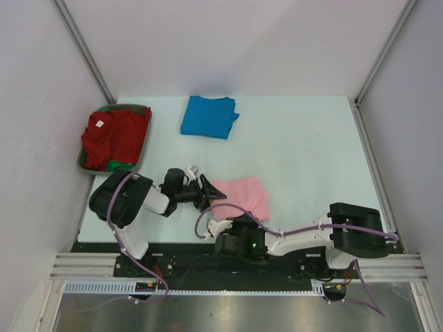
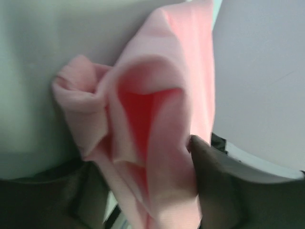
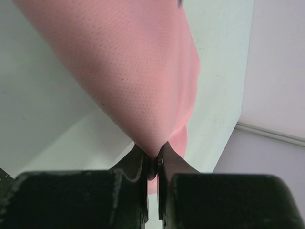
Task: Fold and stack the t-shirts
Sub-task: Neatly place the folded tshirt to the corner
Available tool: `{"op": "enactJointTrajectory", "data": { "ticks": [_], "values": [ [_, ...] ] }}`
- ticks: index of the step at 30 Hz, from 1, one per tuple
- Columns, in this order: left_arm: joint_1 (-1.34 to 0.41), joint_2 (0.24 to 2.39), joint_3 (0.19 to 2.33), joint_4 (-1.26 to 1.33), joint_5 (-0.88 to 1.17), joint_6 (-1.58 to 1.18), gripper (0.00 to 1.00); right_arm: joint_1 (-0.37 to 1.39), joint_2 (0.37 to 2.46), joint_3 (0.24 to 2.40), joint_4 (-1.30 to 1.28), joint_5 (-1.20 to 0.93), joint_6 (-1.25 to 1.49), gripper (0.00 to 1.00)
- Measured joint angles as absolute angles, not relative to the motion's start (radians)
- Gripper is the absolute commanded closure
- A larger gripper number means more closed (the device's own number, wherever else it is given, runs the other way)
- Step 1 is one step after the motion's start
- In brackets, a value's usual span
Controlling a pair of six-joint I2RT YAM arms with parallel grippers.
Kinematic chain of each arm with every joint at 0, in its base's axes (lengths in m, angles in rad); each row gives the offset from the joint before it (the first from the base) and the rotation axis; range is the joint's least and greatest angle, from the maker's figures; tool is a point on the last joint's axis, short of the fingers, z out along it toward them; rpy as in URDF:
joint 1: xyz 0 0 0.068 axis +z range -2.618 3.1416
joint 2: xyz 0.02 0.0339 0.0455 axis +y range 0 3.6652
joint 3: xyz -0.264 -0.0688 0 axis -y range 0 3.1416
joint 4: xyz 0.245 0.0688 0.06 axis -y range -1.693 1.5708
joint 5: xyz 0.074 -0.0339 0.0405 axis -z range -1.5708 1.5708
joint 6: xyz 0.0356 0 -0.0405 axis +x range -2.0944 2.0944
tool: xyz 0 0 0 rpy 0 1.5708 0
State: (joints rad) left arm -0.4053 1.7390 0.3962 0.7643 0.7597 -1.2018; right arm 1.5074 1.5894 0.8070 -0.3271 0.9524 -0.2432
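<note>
Pink t-shirt (image 1: 243,195) is clamped by right gripper (image 3: 153,161); red shirt (image 1: 119,137) white tag (image 1: 99,124) unreadable.

Pink t-shirt (image 3: 138,71): matt cloth, fine pinhole knit. Table (image 1: 304,152): smooth, matt. Right end effector (image 3: 156,164): black matt plastic.

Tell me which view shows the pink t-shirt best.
Top external: it shows the pink t-shirt nearly whole, on the table. The left wrist view shows only a bunched fold between the left fingers; the right wrist view shows just one edge pinched in the shut right fingers.
</note>
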Motion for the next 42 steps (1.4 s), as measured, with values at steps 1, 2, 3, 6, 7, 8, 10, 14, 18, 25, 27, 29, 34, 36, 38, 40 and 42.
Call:
{"op": "enactJointTrajectory", "data": {
  "ticks": [1, 2, 3, 6, 7, 8, 10, 14, 18, 25, 27, 29, 34, 36, 38, 40, 42],
  "values": [
    [-0.406, 1.745, 0.397, 0.759, 0.757, -1.207, 0.59, 1.509, 1.589, 0.807, -0.331, 0.953, -0.238, 1.0],
    [-0.408, 1.756, 0.397, 0.752, 0.755, -1.206, 0.65, 1.511, 1.589, 0.807, -0.335, 0.953, -0.233, 1.0],
    [-0.41, 1.767, 0.397, 0.747, 0.754, -1.209, 0.8, 1.512, 1.589, 0.807, -0.339, 0.954, -0.228, 1.0],
    [-0.41, 1.789, 0.397, 0.745, 0.76, -1.219, 1.0, 1.515, 1.589, 0.807, -0.345, 0.955, -0.21, 1.0],
    [-0.411, 1.79, 0.398, 0.745, 0.764, -1.214, 1.0, 1.517, 1.589, 0.807, -0.346, 0.957, -0.205, 1.0],
    [-0.412, 1.79, 0.402, 0.743, 0.765, -1.215, 1.0, 1.521, 1.589, 0.807, -0.348, 0.959, -0.2, 1.0],
    [-0.413, 1.79, 0.424, 0.715, 0.772, -1.205, 1.0, 1.531, 1.589, 0.807, -0.354, 0.968, -0.189, 1.0],
    [-0.416, 1.789, 0.508, 0.615, 0.788, -1.167, 1.0, 1.578, 1.589, 0.809, -0.394, 0.982, -0.131, 0.0],
    [-0.41, 1.788, 0.67, 0.438, 0.766, -1.078, 1.0, 1.627, 1.589, 0.845, -0.49, 0.964, -0.042, 0.0],
    [-0.381, 1.833, 1.009, 0.186, 0.762, -0.909, 1.0, 1.627, 1.547, 0.955, -0.575, 0.998, 0.157, 0.0],
    [-0.376, 1.889, 1.153, 0.088, 0.761, -0.843, 1.0, 1.618, 1.517, 0.961, -0.59, 1.018, 0.226, 0.01],
    [-0.374, 1.964, 1.32, -0.035, 0.759, -0.767, 1.0, 1.6, 1.496, 0.962, -0.609, 1.038, 0.291, 0.0],
    [-0.373, 2.183, 1.771, -0.338, 0.736, -0.588, 1.0, 1.457, 1.455, 0.962, -0.686, 1.048, 0.511, 0.0],
    [-0.373, 2.261, 1.908, -0.412, 0.728, -0.537, 1.0, 1.385, 1.435, 0.962, -0.708, 1.036, 0.601, 0.0],
    [-0.371, 2.333, 2.03, -0.499, 0.718, -0.5, 1.0, 1.337, 1.406, 0.962, -0.729, 1.028, 0.687, 0.0],
    [-0.367, 2.409, 2.148, -0.552, 0.715, -0.482, 1.0, 1.322, 1.363, 0.955, -0.73, 1.021, 0.764, 0.0],
    [-0.362, 2.458, 2.209, -0.583, 0.714, -0.476, 0.99, 1.315, 1.296, 0.936, -0.724, 1.01, 0.82, 0.0]
  ]
}}
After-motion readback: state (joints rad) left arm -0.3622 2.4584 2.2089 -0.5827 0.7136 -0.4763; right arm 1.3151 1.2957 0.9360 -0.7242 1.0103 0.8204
